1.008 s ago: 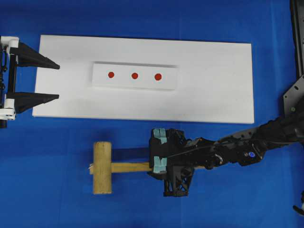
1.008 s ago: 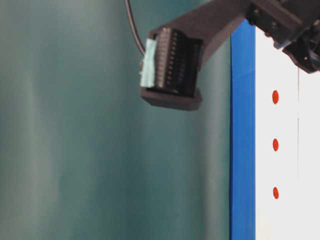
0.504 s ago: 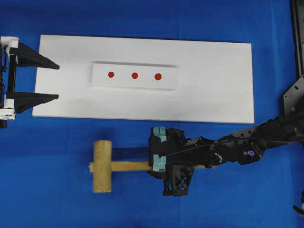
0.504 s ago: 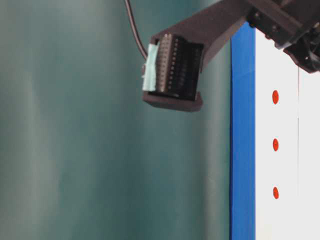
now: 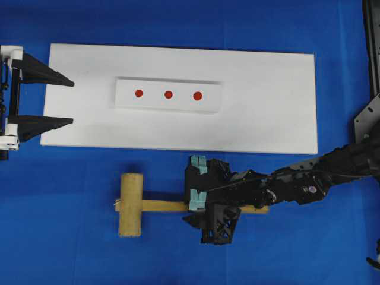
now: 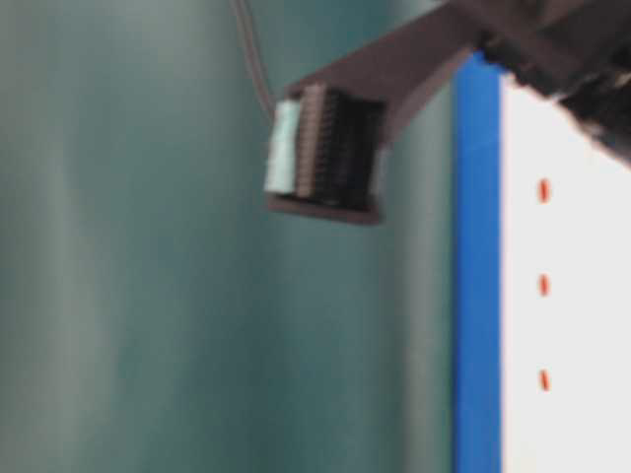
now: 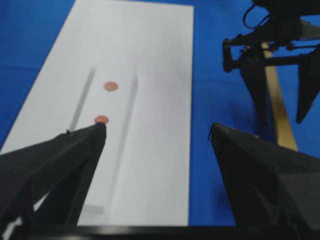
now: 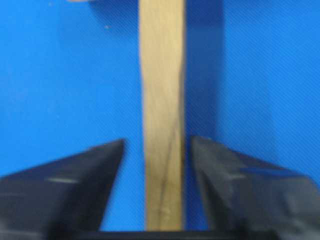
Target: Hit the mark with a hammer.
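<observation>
With its black jaws parted, a gap on each side, the right gripper (image 8: 162, 165) straddles without gripping the flat handle of the unpainted tan wooden hammer (image 5: 132, 205), lying on blue cloth (image 5: 71, 237); its cylindrical head lies beyond the fingertips. Far off, the left gripper (image 5: 70, 101) stands wide, empty.

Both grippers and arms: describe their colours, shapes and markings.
The left gripper has two long black wedge-shaped fingers on a white-and-black body. The right gripper is black, with pale teal tape on its body; its black arm carries thin cables and a small blue mark.
</observation>
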